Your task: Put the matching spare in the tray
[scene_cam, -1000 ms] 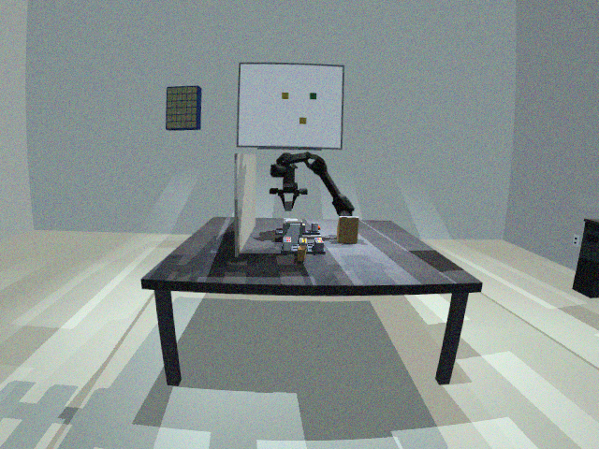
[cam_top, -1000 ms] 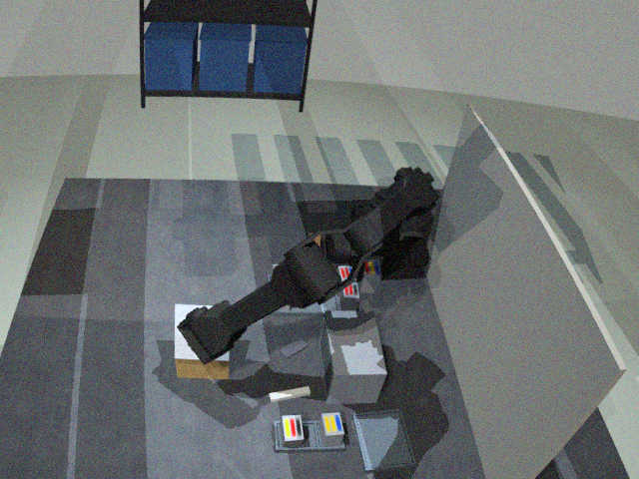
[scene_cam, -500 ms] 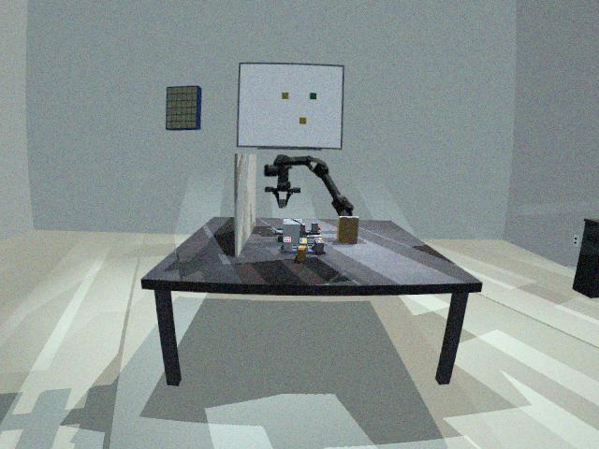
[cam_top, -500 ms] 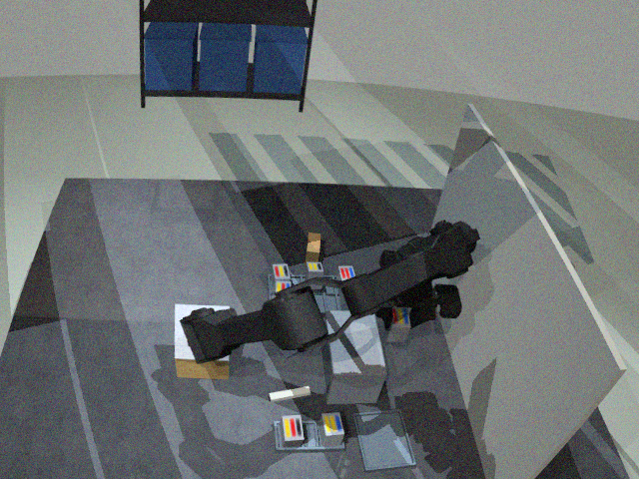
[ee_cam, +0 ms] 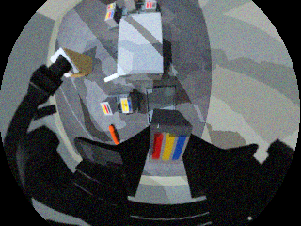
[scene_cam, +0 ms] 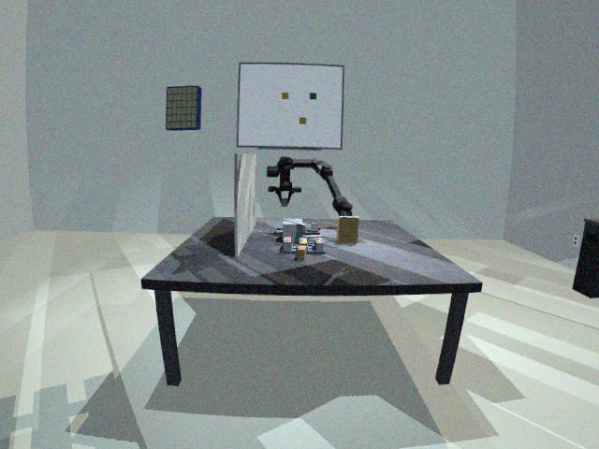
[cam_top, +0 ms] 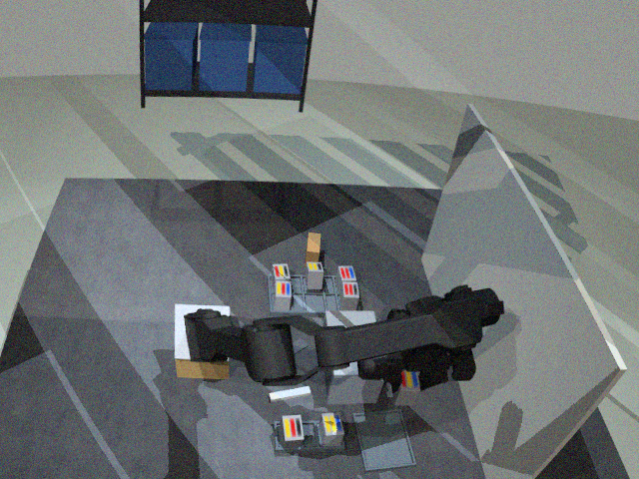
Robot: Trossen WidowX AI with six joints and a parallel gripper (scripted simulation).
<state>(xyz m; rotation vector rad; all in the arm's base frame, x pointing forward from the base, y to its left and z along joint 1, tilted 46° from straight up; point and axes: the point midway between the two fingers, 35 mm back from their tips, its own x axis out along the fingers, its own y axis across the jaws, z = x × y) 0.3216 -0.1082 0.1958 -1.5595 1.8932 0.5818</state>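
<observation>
We have the gripper [ee_cam: 168, 169] clamped on a spare block [cam_top: 410, 379] with red, yellow and blue stripes, carried in the air above the table [cam_top: 118, 257]. The tray [cam_top: 385, 439] lies near the front edge, just beside two other striped blocks [cam_top: 312, 427], and the block hangs a little short of it. To do this well we judge we should centre over the tray, keep the block upright, lower until it rests inside the rim, then release.
</observation>
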